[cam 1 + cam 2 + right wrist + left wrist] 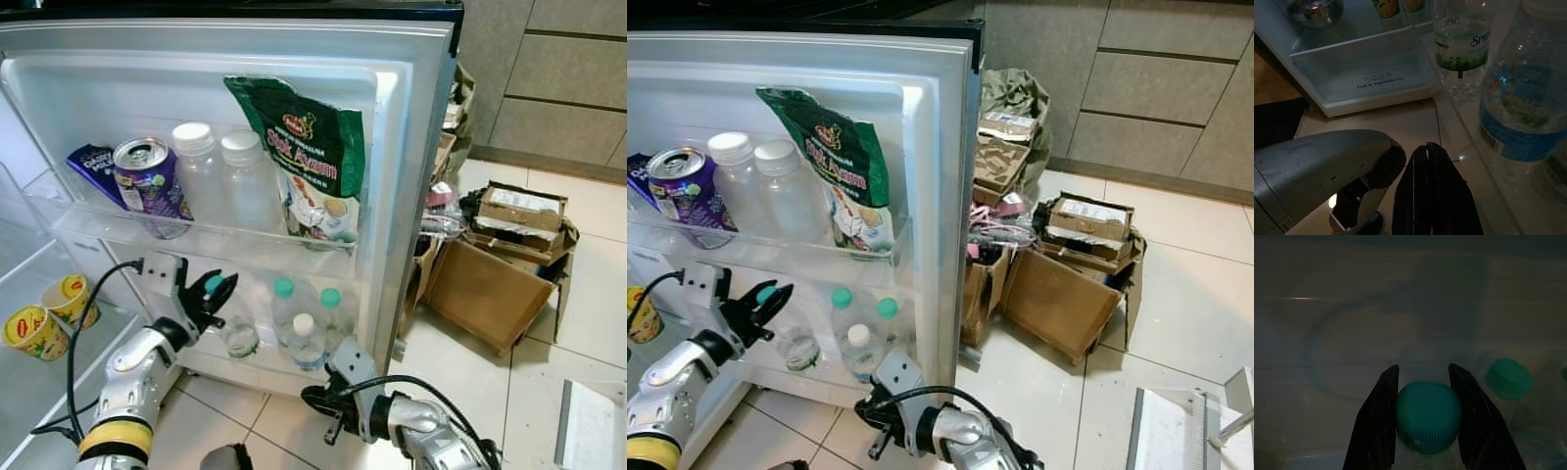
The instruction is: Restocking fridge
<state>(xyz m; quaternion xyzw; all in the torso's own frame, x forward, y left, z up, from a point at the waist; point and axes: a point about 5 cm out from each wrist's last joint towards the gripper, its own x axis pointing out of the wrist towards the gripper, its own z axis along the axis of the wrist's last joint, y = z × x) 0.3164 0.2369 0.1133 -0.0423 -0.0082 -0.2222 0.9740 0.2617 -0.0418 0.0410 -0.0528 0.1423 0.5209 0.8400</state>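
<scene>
From the left eye view, the open fridge door carries two shelves. The upper shelf holds a purple can, a blue-purple packet, two clear white-capped bottles and a green pouch whose lettering is too blurred to read with certainty. On the lower door shelf the left hand reaches in from a bent silver arm, its two black fingers set around the teal cap of a clear water bottle. Just beside it stand two more teal-capped bottles and a white-capped one. Two yellow cups with red logos sit on an inner fridge shelf. The right hand hangs low over the tiled floor near the door's bottom edge.

The right eye view adds torn cardboard boxes heaped on the floor beside the door.

In the left wrist view, the fingers close narrowly on either side of the ribbed teal cap, touching it; a second teal cap lies near.

In the right wrist view, the right hand's fingers are pressed together, holding nothing. A drawer reads "Fruit & Vegetable Box". One bottle label starts "SPRI"; a blue-labelled bottle stands closer.
</scene>
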